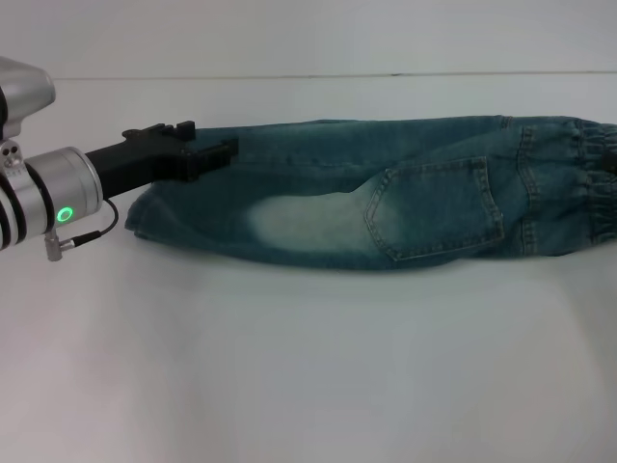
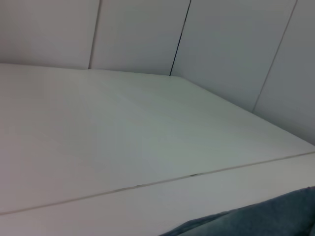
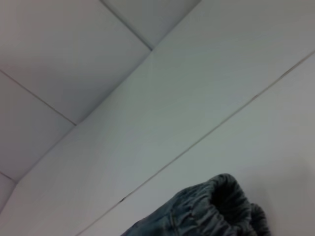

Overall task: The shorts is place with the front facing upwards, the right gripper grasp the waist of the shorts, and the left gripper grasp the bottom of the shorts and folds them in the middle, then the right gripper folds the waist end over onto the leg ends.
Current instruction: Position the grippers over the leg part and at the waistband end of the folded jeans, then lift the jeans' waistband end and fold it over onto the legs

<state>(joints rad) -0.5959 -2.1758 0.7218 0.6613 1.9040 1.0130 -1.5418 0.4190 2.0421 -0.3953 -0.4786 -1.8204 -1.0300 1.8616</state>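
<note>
The blue denim shorts (image 1: 386,193) lie folded lengthwise across the white table, with a back pocket facing up. The elastic waist (image 1: 593,188) is at the right edge of the head view and the leg ends (image 1: 159,217) are at the left. My left gripper (image 1: 207,154) reaches in from the left and sits over the far corner of the leg ends. A strip of denim (image 2: 256,219) shows in the left wrist view. The right wrist view shows the bunched waist (image 3: 221,204) close by. My right gripper is out of view.
The white table (image 1: 308,367) stretches wide in front of the shorts. A seam line (image 2: 147,184) runs across the table top behind them, and white wall panels (image 2: 147,34) stand at the back.
</note>
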